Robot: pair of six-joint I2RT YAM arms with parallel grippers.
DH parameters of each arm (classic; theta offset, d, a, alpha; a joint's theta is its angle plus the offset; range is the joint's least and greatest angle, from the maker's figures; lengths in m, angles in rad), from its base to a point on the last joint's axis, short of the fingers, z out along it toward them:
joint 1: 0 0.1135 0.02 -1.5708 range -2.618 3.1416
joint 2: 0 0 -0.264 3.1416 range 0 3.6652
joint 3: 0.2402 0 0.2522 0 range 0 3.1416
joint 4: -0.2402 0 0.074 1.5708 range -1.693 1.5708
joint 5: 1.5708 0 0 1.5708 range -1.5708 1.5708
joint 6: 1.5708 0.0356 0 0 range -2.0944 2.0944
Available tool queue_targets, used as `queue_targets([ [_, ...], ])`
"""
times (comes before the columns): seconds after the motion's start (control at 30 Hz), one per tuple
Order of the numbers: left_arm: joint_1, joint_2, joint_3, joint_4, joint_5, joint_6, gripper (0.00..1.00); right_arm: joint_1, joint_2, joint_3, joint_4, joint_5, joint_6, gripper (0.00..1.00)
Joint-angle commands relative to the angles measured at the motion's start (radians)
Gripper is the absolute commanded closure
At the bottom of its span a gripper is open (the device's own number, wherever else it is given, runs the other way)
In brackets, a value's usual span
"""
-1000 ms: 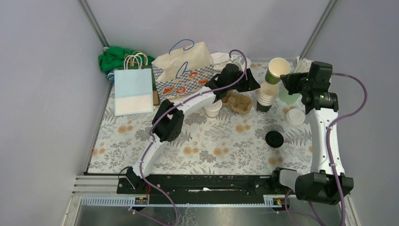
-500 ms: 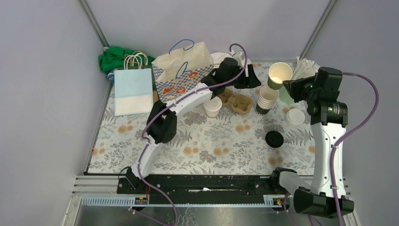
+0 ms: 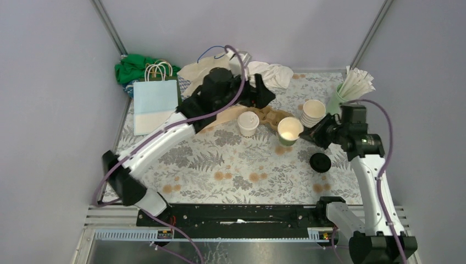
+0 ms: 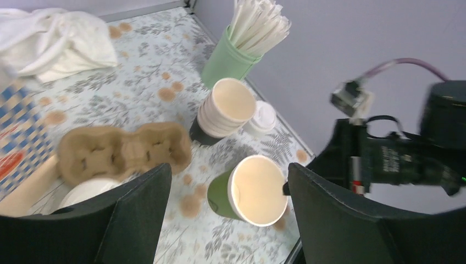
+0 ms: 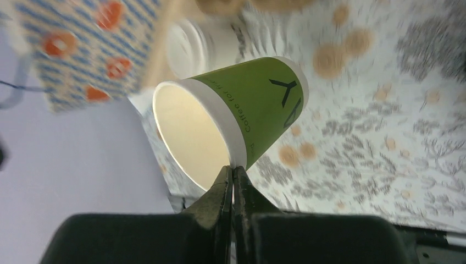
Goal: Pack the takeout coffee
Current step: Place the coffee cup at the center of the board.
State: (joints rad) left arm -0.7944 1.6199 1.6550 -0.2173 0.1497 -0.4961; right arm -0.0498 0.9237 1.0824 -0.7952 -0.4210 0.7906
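Green cup (image 3: 289,131): open-topped, just right of the cardboard carrier (image 3: 273,117), rim pinched in the closed right hand (image 5: 231,179)
Lidded cup (image 3: 248,124): just left of carrier, on counter (image 3: 220,165)
Cup stack (image 3: 313,113): right of carrier
Left hand (image 3: 262,94): over carrier, wide, holding nothing
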Motion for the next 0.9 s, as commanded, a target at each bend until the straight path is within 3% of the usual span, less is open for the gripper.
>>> queue_targets([
  [0.0, 0.003, -0.199, -0.196, -0.023, -0.105, 0.076, 0.18, 0.159, 0.018, -0.093, 0.033, -0.046, -0.074, 1.0],
  [0.1, 0.003, -0.324, -0.32, -0.026, -0.131, 0.088, 0.16, 0.246, 0.042, -0.159, 0.069, 0.001, -0.073, 1.0],
  [0.33, 0.003, -0.505, -0.521, -0.044, -0.147, 0.09, 0.13, 0.302, 0.07, -0.306, 0.24, -0.038, -0.052, 1.0],
  [0.63, 0.003, -0.534, -0.642, -0.006, -0.116, 0.067, 0.13, 0.346, 0.16, -0.353, 0.309, -0.029, -0.059, 1.0],
  [0.87, 0.003, -0.53, -0.668, 0.016, -0.099, 0.071, 0.13, 0.346, 0.182, -0.342, 0.271, 0.021, -0.1, 0.68],
])
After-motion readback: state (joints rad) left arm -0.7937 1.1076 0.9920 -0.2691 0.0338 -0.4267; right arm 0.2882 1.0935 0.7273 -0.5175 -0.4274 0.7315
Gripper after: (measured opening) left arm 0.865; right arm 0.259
